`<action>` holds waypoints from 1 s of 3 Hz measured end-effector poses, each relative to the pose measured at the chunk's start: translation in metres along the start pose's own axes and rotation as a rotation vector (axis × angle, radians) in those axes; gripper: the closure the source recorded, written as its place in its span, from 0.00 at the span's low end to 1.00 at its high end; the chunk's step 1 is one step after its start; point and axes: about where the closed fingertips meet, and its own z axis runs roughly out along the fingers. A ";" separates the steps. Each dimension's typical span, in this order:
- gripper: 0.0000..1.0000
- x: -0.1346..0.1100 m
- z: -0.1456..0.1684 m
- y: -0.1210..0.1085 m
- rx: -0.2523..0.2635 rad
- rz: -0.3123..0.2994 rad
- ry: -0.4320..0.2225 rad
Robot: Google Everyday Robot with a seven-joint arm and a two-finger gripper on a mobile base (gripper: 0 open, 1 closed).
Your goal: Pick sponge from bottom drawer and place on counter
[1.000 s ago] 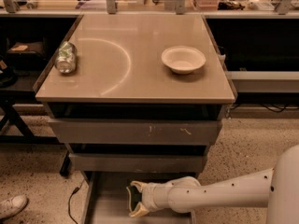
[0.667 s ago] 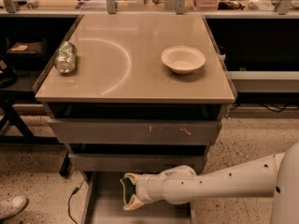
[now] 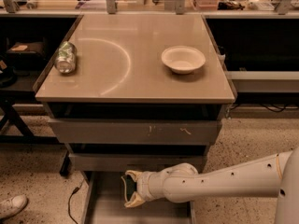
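The gripper [image 3: 128, 189] was low over the bottom drawer [image 3: 105, 209], near its left wall, its fingers pinching the sponge [image 3: 125, 185] (only a dark green side showed). Above the drawer, the counter [image 3: 135, 80] carried a bowl [image 3: 183, 59] and a can [image 3: 65, 58].

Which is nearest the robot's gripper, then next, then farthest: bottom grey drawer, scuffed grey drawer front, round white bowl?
1. Bottom grey drawer: the gripper is inside it.
2. Scuffed grey drawer front: just above.
3. Round white bowl: on beige counter, right.
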 end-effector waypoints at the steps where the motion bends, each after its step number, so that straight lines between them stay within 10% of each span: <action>1: 1.00 -0.016 -0.014 -0.008 0.023 -0.020 -0.008; 3: 1.00 -0.084 -0.067 -0.029 0.050 -0.085 -0.008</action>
